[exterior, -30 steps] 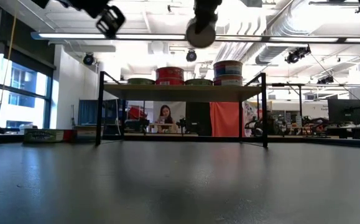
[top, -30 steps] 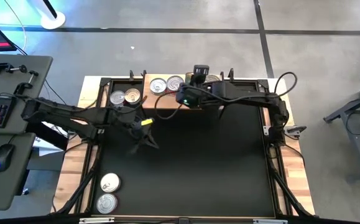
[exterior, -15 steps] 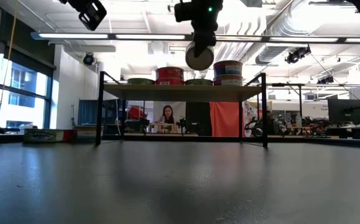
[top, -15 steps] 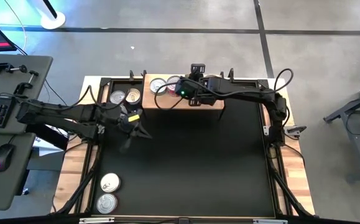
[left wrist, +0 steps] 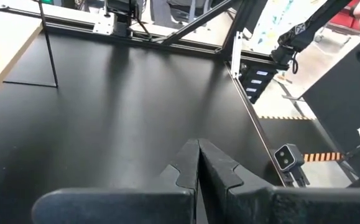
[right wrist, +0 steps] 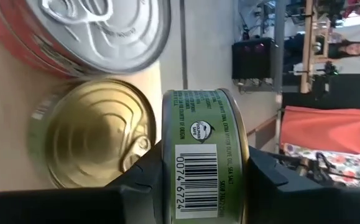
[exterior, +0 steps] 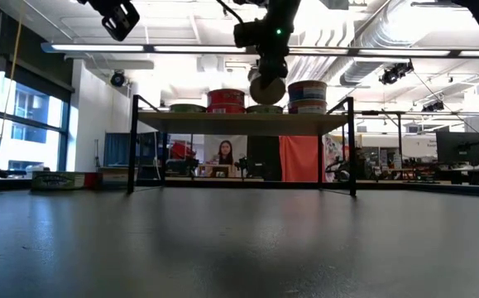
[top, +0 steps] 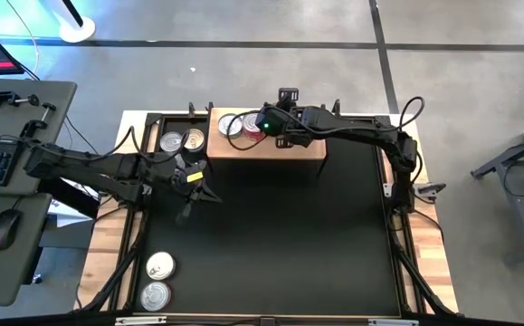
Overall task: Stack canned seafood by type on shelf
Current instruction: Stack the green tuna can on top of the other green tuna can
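**A:** From above first. Right hand [top: 266, 122] over the right half of the shelf [top: 307, 150], at twelve o'clock on the black mat [top: 289, 235]. Left hand [top: 192, 184] waiting at ten o'clock, above the mat.

**B:** Any loose stock?

**A:** Two tins [top: 181, 140] just off the shelf's nine o'clock end. Two more [top: 157, 279] close together, down at seven o'clock.

**B:** And from tabletop height?

**A:** Held tin [exterior: 266, 87] carried on edge, just above the board. Red stack [exterior: 227, 99] at its nine o'clock, blue-purple stack [exterior: 307, 95] at its three, a low tin [exterior: 264, 108] right beneath. Looks a tight slot, so easy to clip either stack.

**B:** Left wrist?

**A:** Fingers [left wrist: 183, 171] pressed together on nothing. Only bare mat ahead.

**B:** Right wrist?

**A:** Clamped on the held tin, green label and barcode showing, pinched across its two flat faces. Below it a gold-lidded tin [right wrist: 99, 140], touching or nearly touching a silver-lidded red one [right wrist: 99, 25].

**B:** Handling?

**A:** Rigid metal, probably dense for its size, smooth and likely slick. Flat faces give sure purchase, but probably needs tipping level before release, or risks rolling off. Best matched to its own kind below.
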